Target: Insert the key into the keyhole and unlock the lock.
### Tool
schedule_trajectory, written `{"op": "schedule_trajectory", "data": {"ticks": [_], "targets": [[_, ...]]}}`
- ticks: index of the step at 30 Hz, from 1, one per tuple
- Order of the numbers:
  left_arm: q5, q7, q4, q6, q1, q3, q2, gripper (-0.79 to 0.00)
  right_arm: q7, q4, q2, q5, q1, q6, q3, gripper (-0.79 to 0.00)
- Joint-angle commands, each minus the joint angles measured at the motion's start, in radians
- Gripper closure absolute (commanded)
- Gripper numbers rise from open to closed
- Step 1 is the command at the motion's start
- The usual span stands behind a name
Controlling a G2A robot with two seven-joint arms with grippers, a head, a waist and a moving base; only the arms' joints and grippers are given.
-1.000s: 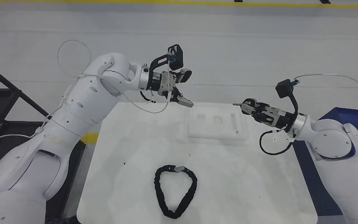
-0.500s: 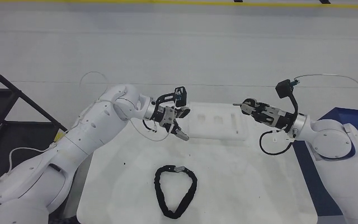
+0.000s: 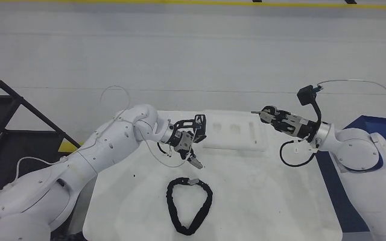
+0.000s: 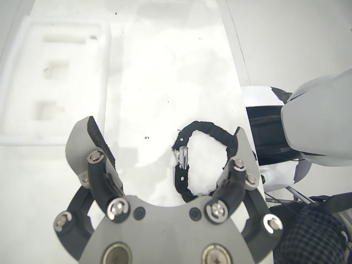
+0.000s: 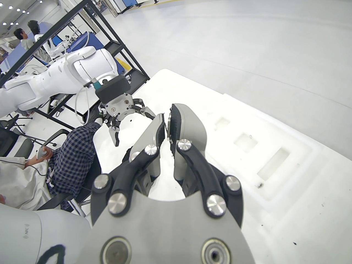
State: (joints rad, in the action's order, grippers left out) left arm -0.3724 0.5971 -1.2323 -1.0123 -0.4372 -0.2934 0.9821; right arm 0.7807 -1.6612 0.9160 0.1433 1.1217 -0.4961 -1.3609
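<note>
Black cloth is wrapped round the lock (image 3: 170, 199), a closed loop with a silver barrel (image 3: 193, 181), laid at the near middle of the table (image 3: 277, 205). The left claw (image 4: 165, 127) is held wide open just beyond it. The right claw (image 5: 166, 113) is pinched narrow by the far right corner of the foam tray (image 3: 235, 146). Bare table is seen all around the loop.

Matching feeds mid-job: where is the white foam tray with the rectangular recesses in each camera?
Top view: the white foam tray sits at the white table's far edge, between the two arms.
Left wrist view: beyond one finger of the open left gripper; the black chain lock lies by the other.
Right wrist view: just beneath the right gripper.
Shared landmark: the table.
</note>
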Motion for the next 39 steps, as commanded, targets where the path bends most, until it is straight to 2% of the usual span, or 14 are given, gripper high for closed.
{"op": "schedule_trajectory", "data": {"ticks": [1, 5, 24, 26, 29, 33, 37, 39], "targets": [[-0.009, -0.018, -0.001, 0.0, 0.013, 0.039, -0.001, -0.785, 0.0, 0.0, 0.0, 0.0, 0.0, 0.0, 0.0, 0.0], [-0.025, -0.044, -0.008, 0.0, 0.05, 0.122, -0.001, -0.785, 0.0, 0.0, 0.0, 0.0, 0.0, 0.0, 0.0, 0.0], [-0.041, -0.031, -0.012, 0.0, 0.05, 0.123, 0.0, -0.785, 0.0, 0.0, 0.0, 0.0, 0.0, 0.0, 0.0, 0.0], [-0.074, -0.059, -0.016, 0.032, 0.042, 0.107, -0.002, -0.785, 0.0, 0.0, 0.0, 0.0, 0.0, 0.0, 0.0, 0.0], [-0.108, -0.16, 0.022, 0.0, 0.002, 0.074, -0.014, -0.785, 0.0, 0.0, 0.0, 0.0, 0.0, 0.0, 0.0, 0.0], [-0.189, -0.319, 0.025, 0.0, -0.053, 0.051, -0.04, -0.785, 0.0, 0.0, 0.0, 0.0, 0.0, 0.0, 0.0, 0.0], [-0.395, -0.545, 0.013, 0.0, -0.105, 0.038, -0.074, -0.785, 0.0, 0.0, 0.0, 0.0, 0.0, 0.0, 0.0, 0.0], [-0.492, -0.685, 0.045, 0.0, -0.135, 0.033, -0.089, -0.785, 0.0, 0.0, 0.0, 0.0, 0.0, 0.0, 0.0, 0.0]]}}
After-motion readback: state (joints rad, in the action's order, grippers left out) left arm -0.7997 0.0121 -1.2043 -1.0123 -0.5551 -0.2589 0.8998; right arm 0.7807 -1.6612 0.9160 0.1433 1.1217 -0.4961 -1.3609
